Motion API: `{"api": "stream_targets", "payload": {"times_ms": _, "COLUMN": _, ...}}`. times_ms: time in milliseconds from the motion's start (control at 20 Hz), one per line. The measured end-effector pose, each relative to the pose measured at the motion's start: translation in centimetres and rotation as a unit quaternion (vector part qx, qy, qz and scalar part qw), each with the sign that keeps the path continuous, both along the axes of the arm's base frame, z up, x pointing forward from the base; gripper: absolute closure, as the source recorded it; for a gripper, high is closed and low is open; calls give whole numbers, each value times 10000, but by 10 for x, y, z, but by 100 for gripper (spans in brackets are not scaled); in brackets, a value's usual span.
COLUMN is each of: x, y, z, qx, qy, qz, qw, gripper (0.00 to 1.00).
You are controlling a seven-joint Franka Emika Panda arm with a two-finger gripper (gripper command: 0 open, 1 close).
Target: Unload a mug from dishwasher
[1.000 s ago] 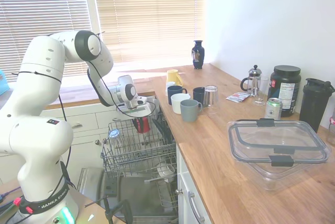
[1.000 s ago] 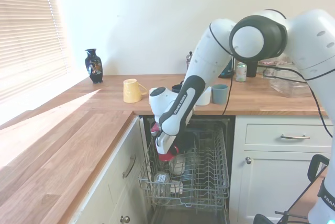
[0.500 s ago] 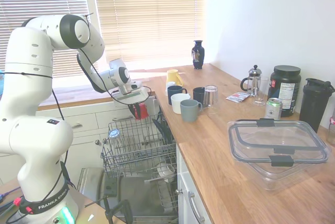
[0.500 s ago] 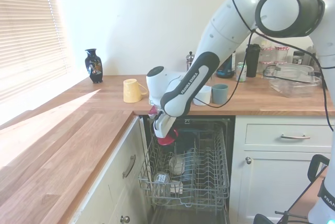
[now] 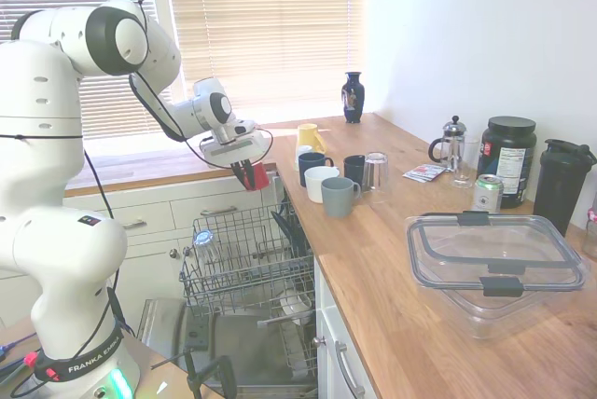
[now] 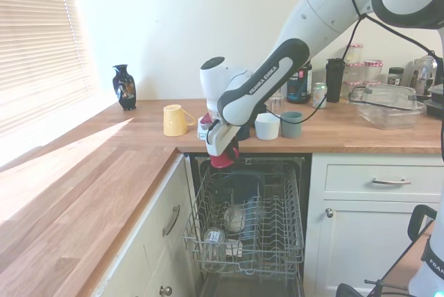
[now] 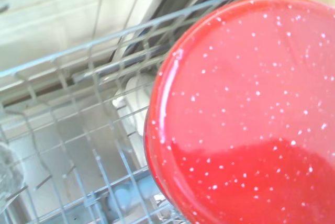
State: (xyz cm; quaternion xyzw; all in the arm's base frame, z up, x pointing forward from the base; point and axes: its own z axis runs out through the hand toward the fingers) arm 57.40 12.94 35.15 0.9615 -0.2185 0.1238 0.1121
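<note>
Readable print only on the robot arm: "FRANKA EMIKA" in white letters along the dark band of the forearm [image 6: 258, 87], seen in the second exterior view; the same name, curved and partly cut off, on the dark ring at the arm's base [image 5: 82, 360] in the first exterior view. Label on the black tub [image 5: 506, 165] on the table [image 5: 392, 268] shows white print, too small to read. Nothing legible in the wrist view.

home kitchen: dishwasher [image 5: 244, 273], wooden counter [image 5: 392, 278]
</note>
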Motion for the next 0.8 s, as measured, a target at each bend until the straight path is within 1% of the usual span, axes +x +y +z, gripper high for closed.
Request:
{"api": "stream_targets", "payload": {"times_ms": 150, "x": 1, "y": -13, "z": 16, "qx": 103, "qy": -110, "qz": -168, "qw": 9997, "gripper": 100}}
{"api": "stream_targets", "payload": {"times_ms": 300, "x": 3, "y": -26, "z": 26, "qx": 201, "qy": -154, "qz": -345, "qw": 9991, "gripper": 100}}
{"api": "stream_targets", "payload": {"times_ms": 600, "x": 7, "y": -52, "z": 26, "qx": 379, "qy": -92, "qz": -688, "qw": 9969, "gripper": 100}}
{"api": "stream_targets", "payload": {"times_ms": 800, "x": 17, "y": -62, "z": 24, "qx": 412, "qy": -64, "qz": -811, "qw": 9958, "gripper": 100}}
